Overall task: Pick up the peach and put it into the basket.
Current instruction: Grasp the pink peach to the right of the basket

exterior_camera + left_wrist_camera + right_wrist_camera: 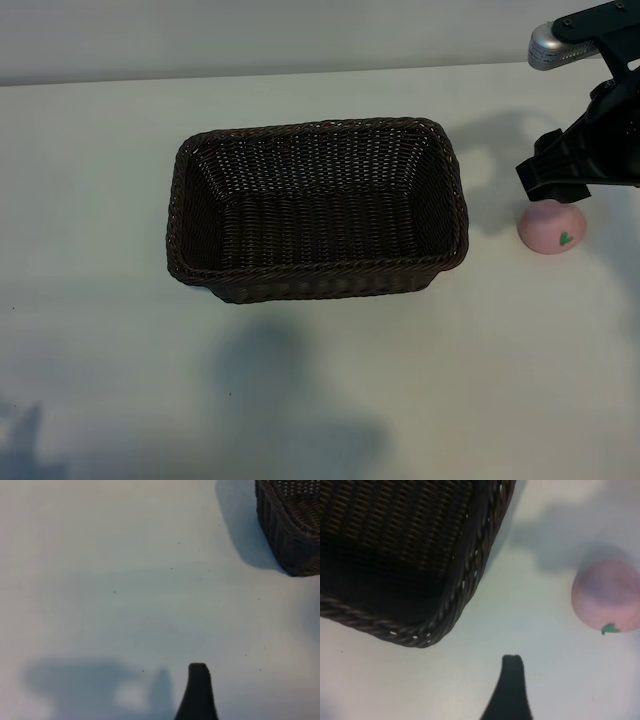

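1. The peach (551, 229) lies on the white table (100, 180), to the right of the basket (316, 208) in the exterior view, near it but not touching. It is pale pink with a small green leaf mark on the side facing the camera.
2. The basket stands near the middle of the table, dark brown and woven, with nothing visible inside it.
3. The right gripper (560, 170) hangs at the right edge of the exterior view, directly behind and above the peach; its dark body overlaps the peach's upper edge in that view, but it does not touch the fruit.
4. In the right wrist view, one dark fingertip (511, 666) shows over bare table, apart from the peach (606, 596) and from the basket's corner (447, 615). The peach lies off to one side of that finger, not between the fingers.
5. The right gripper's fingers stand wide open and hold nothing.
6. The left gripper does not appear in the exterior view. In the left wrist view one of its fingertips (198, 672) shows above bare table, with a corner of the basket (295, 545) well apart from it.
7. The left gripper's fingers are also spread wide and hold nothing.
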You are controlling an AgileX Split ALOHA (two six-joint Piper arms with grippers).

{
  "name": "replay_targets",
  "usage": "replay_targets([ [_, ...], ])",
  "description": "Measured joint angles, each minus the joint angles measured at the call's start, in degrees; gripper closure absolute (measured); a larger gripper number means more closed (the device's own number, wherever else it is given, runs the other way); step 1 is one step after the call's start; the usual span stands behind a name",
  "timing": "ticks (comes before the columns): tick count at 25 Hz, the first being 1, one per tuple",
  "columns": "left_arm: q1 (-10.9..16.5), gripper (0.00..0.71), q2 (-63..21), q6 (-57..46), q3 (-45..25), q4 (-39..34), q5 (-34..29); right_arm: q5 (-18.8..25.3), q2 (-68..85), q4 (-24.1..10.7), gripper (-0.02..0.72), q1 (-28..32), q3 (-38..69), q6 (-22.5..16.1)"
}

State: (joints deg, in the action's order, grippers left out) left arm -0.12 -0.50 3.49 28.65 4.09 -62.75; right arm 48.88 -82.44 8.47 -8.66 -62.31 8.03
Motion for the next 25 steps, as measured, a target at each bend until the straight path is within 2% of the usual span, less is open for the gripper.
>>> replay_targets([
  [7, 0.00, 0.118, 0.00, 0.00, 0.00, 0.00, 0.00, -1.09, 0.00, -1.11, 0.108, 0.00, 0.00, -0.09],
  [12, 0.00, 0.118, 0.00, 0.06, 0.00, 0.00, 0.00, -4.52, 0.00, -3.74, 0.108, 0.00, 0.00, -3.59],
  [16, 0.00, 0.118, 0.00, 0.06, 0.00, 0.00, 0.00, -6.14, -1.76, -5.17, 0.108, 0.00, -0.15, -4.64],
  [19, 0.00, 0.118, 0.00, 0.06, 0.00, 0.00, 0.00, -6.27, -5.63, -8.10, 0.108, 0.00, -1.44, -7.36],
  [20, 0.00, 0.118, 0.00, 0.22, 0.00, 0.00, 0.00, -6.27, -7.18, -8.47, 0.108, 0.00, -1.93, -8.91],
  [25, 0.00, 0.118, 0.00, 0.22, 0.00, 0.00, 0.05, -6.08, -14.13, -14.75, 0.108, 0.00, -4.10, -16.42],
])
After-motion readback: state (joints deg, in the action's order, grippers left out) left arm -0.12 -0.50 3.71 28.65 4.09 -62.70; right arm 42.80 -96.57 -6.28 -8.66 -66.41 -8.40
